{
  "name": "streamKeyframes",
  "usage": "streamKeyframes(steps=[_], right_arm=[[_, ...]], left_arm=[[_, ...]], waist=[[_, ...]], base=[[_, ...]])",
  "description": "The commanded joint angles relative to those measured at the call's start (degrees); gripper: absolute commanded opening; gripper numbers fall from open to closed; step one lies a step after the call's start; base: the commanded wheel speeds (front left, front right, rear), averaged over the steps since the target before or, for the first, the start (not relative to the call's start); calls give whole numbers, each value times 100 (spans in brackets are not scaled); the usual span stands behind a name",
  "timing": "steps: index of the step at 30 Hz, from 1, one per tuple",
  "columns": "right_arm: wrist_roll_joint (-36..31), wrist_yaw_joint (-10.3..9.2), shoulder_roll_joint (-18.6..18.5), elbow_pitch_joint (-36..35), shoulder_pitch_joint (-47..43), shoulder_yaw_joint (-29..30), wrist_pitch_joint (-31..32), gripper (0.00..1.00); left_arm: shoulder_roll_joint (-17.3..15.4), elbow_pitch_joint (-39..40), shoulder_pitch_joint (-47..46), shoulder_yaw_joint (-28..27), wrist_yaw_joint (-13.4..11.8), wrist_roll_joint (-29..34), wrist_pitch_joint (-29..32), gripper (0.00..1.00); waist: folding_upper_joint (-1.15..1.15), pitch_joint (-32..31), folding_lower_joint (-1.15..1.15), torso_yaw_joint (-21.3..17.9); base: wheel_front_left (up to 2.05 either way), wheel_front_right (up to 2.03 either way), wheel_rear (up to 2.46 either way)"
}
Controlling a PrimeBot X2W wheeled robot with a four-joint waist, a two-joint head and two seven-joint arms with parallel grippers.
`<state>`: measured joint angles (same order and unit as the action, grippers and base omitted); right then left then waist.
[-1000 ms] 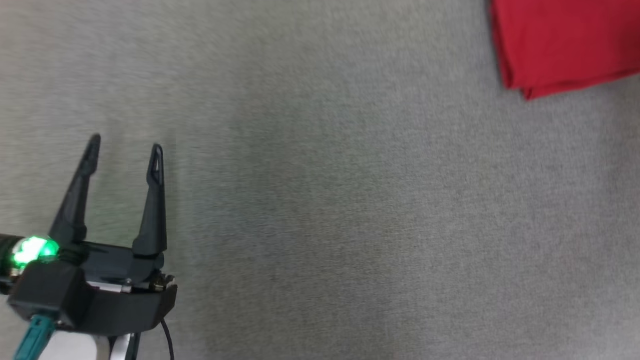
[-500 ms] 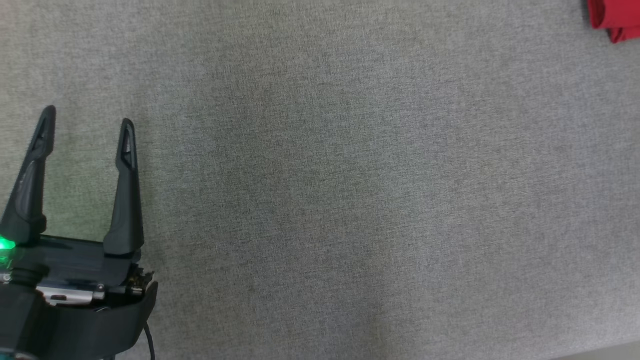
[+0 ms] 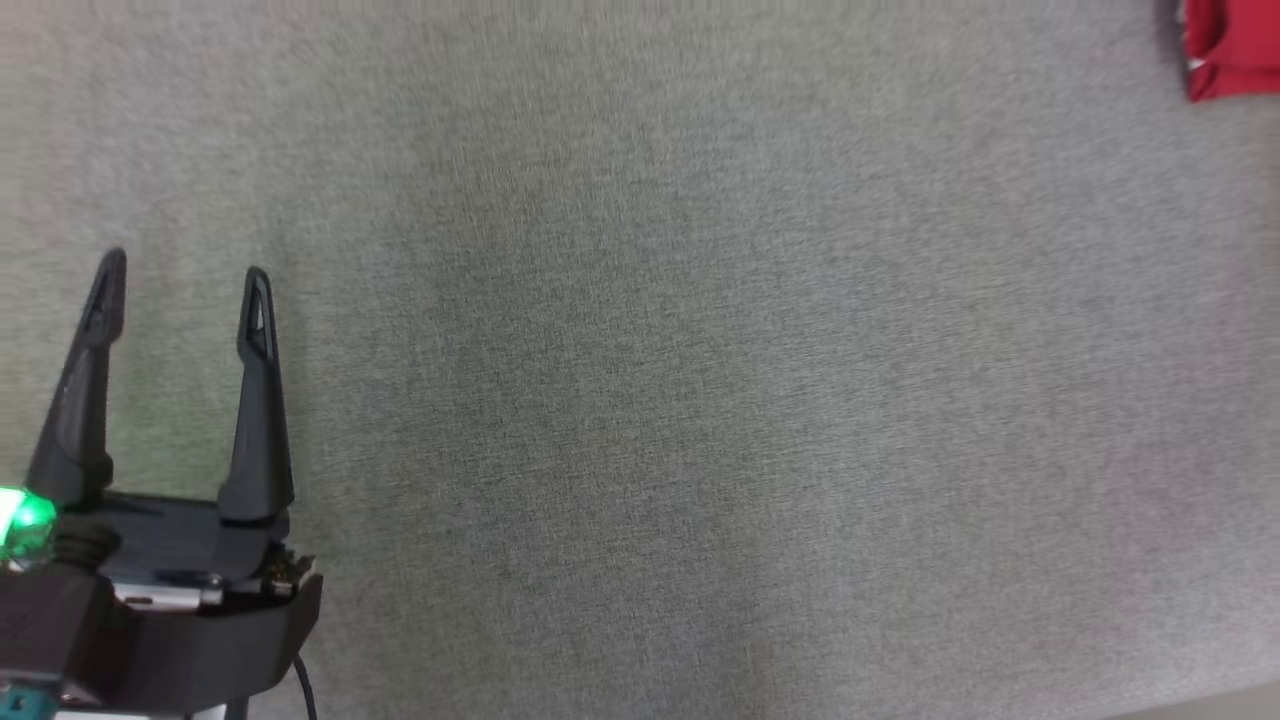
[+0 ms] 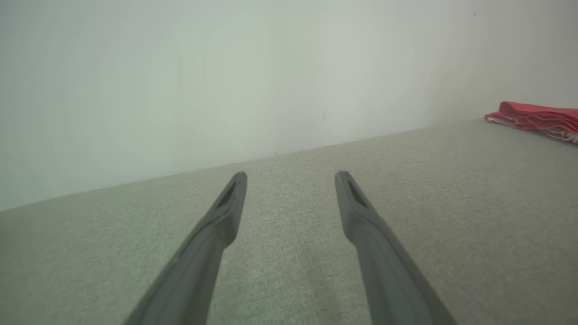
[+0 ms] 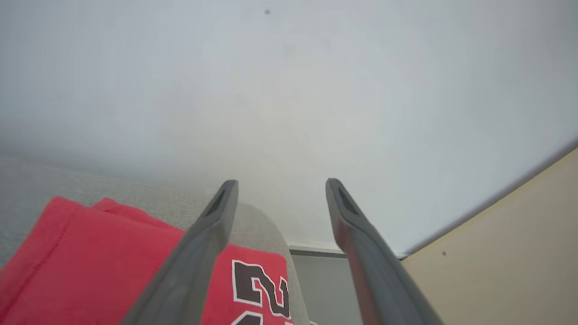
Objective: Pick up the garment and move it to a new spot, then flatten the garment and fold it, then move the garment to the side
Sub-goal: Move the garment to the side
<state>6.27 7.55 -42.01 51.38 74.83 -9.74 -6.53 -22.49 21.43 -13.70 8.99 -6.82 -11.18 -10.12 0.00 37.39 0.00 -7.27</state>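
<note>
Red thin fabric marks the garment, a folded sports jersey with black, white-outlined lettering. It lies on a grey woven cloth surface. In the right wrist view we see it near that surface's rounded edge, with the lettering on the part closest to the edge.

Our right gripper is above it, two long dark fingers spread wide and nothing between them. One finger crosses in front of the jersey in that view, and we cannot tell whether it touches the fabric. Past the edge are a plain pale wall and a beige flat area at the lower right.

In the head view the garment is a small red patch in the top right corner, cut off by the frame. It is well apart from our left gripper at the lower left. That gripper is also released: its fingers are parted over bare grey cloth and grasp nothing. A green light glows on its black body.

From the left wrist view the garment is a low, flat stack at the far right, with a sliver of white trim along its near edge, close to the wall.
</note>
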Motion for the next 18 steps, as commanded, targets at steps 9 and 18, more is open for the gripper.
streamKeyframes(steps=[9,18], right_arm=[[205,-15,926,-773,-875,138,-591,100],[353,-15,1916,-1663,-2679,615,-773,100]], left_arm=[[190,-789,703,-160,-153,-368,-236,100],[354,-1250,1360,-283,-239,-622,-374,100]], waist=[[0,-1495,0,23],[0,-2572,0,41]], base=[[0,0,0],[0,0,0]])
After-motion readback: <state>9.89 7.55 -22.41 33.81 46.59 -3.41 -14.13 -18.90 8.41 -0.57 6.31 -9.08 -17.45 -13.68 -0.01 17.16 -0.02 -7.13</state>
